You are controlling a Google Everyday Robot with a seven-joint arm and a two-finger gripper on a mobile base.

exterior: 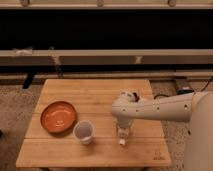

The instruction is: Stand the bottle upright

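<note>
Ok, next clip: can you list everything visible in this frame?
table: one, light wood, centre of view.
plate: one, orange, on the table toward the view's left.
cup: one, translucent white, upright, just right of the plate near the front edge.
bottle: one, whitish with tan label, partly hidden under the pincer, right of the cup.
floor: speckled grey, around the table.
arm: one, white, reaching in from the view's right.
pincer: one, pointing down at the bottle.

Wooden slat table (95, 95) on speckled floor (15, 115); dark wall (100, 30), pale horizontal rails (100, 52) behind; perhaps cables (180, 90) at right.
</note>
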